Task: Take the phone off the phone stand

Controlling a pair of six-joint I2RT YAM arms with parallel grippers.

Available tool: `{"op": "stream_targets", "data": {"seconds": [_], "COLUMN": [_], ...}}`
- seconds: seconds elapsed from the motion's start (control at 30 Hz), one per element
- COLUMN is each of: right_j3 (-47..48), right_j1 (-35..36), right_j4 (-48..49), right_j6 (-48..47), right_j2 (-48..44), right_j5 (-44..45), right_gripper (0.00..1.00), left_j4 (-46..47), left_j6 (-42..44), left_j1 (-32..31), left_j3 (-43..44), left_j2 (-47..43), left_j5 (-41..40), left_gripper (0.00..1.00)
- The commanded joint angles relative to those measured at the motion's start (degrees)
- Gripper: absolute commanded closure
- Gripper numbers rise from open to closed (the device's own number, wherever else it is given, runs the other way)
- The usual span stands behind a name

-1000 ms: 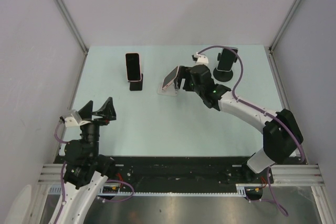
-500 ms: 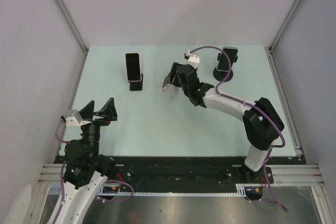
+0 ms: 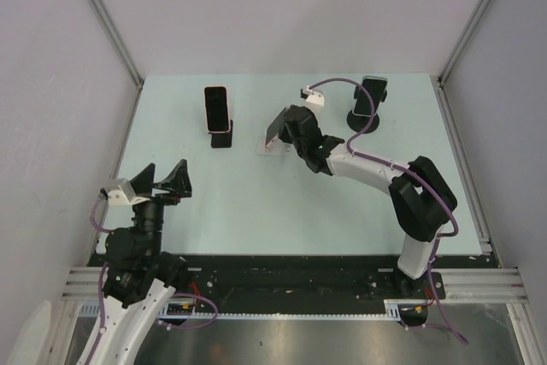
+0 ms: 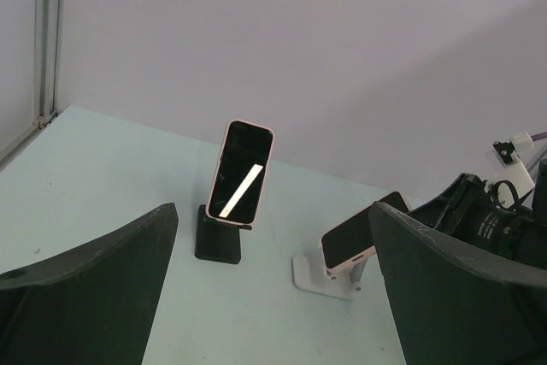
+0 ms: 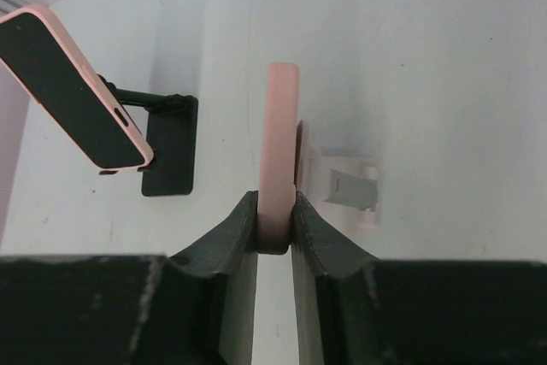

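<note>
A pink-cased phone leans tilted on a white phone stand at the middle back of the table. My right gripper reaches it from the right. In the right wrist view the phone shows edge-on, its near end pinched between both fingers of the right gripper, which is shut on it; the stand sits just right of it. My left gripper hangs open near the front left, far from the phone, with nothing between its fingers.
A second pink phone rests on a black stand left of the white one, also seen in the right wrist view. A dark phone on a round black stand is at the back right. Grey walls enclose the table.
My right gripper moved left onto the phone and its jaws closed on the phone's end. The left arm has not moved.
</note>
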Motion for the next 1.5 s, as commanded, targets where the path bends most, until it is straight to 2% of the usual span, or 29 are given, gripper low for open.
{"op": "stream_targets", "data": {"seconds": [0.0, 0.13, 0.23, 0.6, 0.83, 1.0, 1.1, 1.3, 1.33, 1.47], "right_j3": [2.4, 2.3, 2.3, 1.3, -2.3, -9.4, -13.1, -17.1, -17.8, -19.0], "right_j1": [0.3, 0.7, 0.9, 1.3, 1.6, 1.5, 1.3, 1.4, 1.3, 1.5], "right_j4": [2.2, 2.0, 2.3, 1.2, -1.1, -3.8, -6.8, -12.0, -12.7, -15.6], "right_j6": [1.4, 1.2, 0.6, -1.5, -9.4, -15.3, -18.2, -27.1, -28.8, -32.9], "right_j2": [-1.6, -3.2, -4.3, -11.9, -22.4, -31.3, -37.2, -46.3, -46.9, -49.1], "right_j5": [1.7, 2.1, 1.9, 0.2, -9.6, -15.4, -19.6, -32.6, -35.8, -44.7], "right_gripper": [0.82, 0.97, 1.0, 1.0, 1.0, 1.0, 1.0, 1.0, 1.0, 1.0], "left_j4": [0.8, 0.8, 0.8, 1.2, 1.0, 0.8, 0.3, 0.0, -0.1, -0.5], "left_j6": [0.8, 0.7, 0.8, 3.3, 7.2, 8.8, 9.9, 12.6, 12.7, 10.9], "left_j1": [-0.4, -0.4, -0.4, -0.4, -0.4, -0.3, -0.3, -0.3, -0.3, -0.3], "left_j3": [1.7, 1.6, 1.5, 1.8, 3.2, 5.0, 7.4, 12.7, 14.3, 18.6], "left_j2": [-8.3, -8.3, -8.1, -4.0, 3.4, 10.9, 19.0, 29.3, 31.0, 39.0], "left_j5": [1.1, 2.0, 2.4, 5.6, 11.1, 23.1, 32.3, 46.6, 52.6, 65.6], "left_gripper": [0.0, 0.0, 0.0, 0.0, 0.0, 0.0, 0.0, 0.01, 0.02, 0.04]}}
